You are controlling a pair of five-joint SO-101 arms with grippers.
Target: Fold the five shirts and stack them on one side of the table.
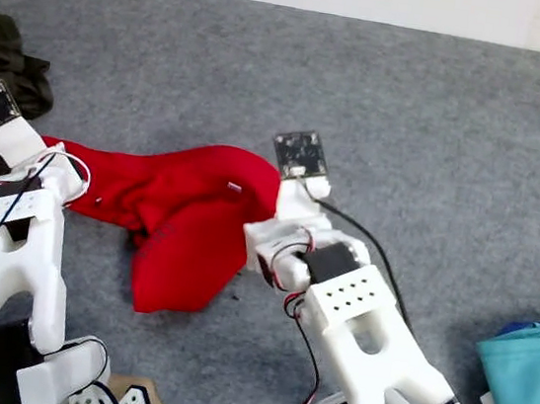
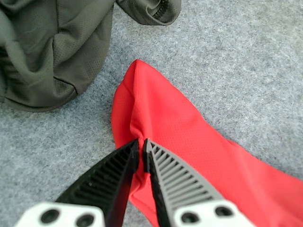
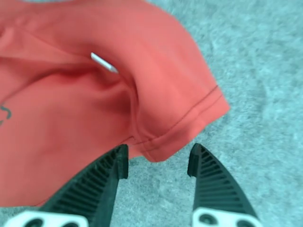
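Observation:
A red shirt (image 1: 183, 220) lies crumpled on the grey table between the two arms. My left gripper (image 2: 141, 144) is shut on a pinch of its fabric near one narrow end (image 2: 142, 90); in the high view the left gripper (image 1: 43, 147) sits at the shirt's left tip. My right gripper (image 3: 158, 158) is open at the shirt's right edge, its fingers (image 3: 111, 172) on either side of a hemmed sleeve corner (image 3: 189, 118) without closing on it. In the high view the right gripper (image 1: 286, 192) is beside the collar tag (image 1: 235, 188).
A dark olive shirt (image 1: 4, 67) is bunched at the far left, close to the left gripper, and shows as the olive shirt (image 2: 52, 52) in the left wrist view. A teal shirt (image 1: 527, 370) lies at the right edge. The grey table (image 1: 438, 135) is bare behind.

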